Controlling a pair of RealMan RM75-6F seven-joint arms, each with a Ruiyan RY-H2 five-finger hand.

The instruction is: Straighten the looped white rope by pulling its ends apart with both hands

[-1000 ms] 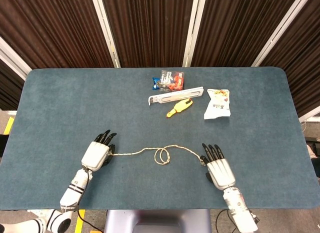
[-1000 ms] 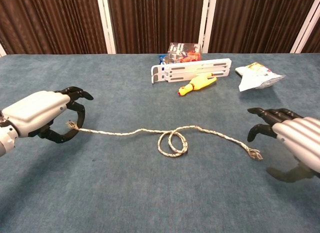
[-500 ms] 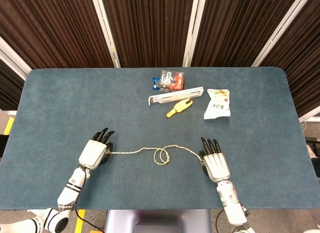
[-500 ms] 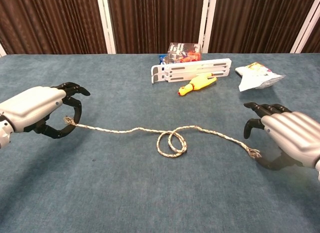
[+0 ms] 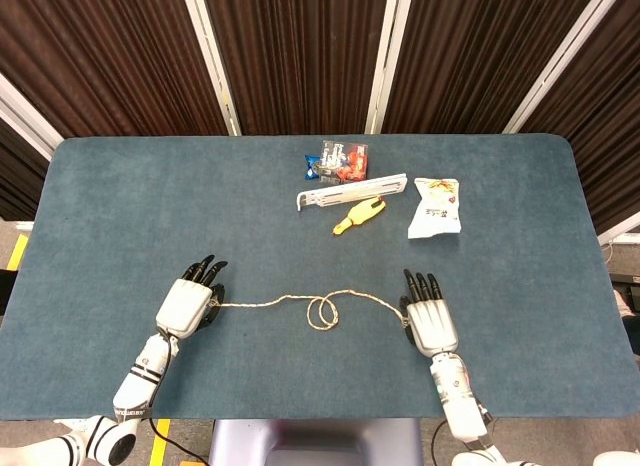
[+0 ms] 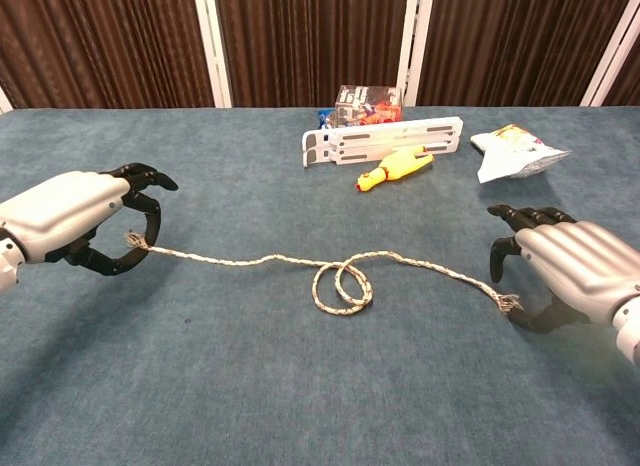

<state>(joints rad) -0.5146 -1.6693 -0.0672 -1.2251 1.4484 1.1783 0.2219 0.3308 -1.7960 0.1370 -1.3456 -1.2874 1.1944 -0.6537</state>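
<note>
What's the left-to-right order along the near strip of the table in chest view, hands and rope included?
left hand → rope's left frayed end → double loop in the white rope → rope's right frayed end → right hand

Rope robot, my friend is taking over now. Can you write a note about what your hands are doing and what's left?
Left hand: pinches the left end of the thin white braided rope; that end is lifted slightly off the blue table.
Right hand: thumb and index finger still open around the frayed right end, which lies on the table; a real grip cannot be confirmed.
Rope: runs across the table between both hands, with a double loop in its middle.
Done: left end taken.
Left: secure the right end, then probably pull both hands apart until the loop is gone.
</note>
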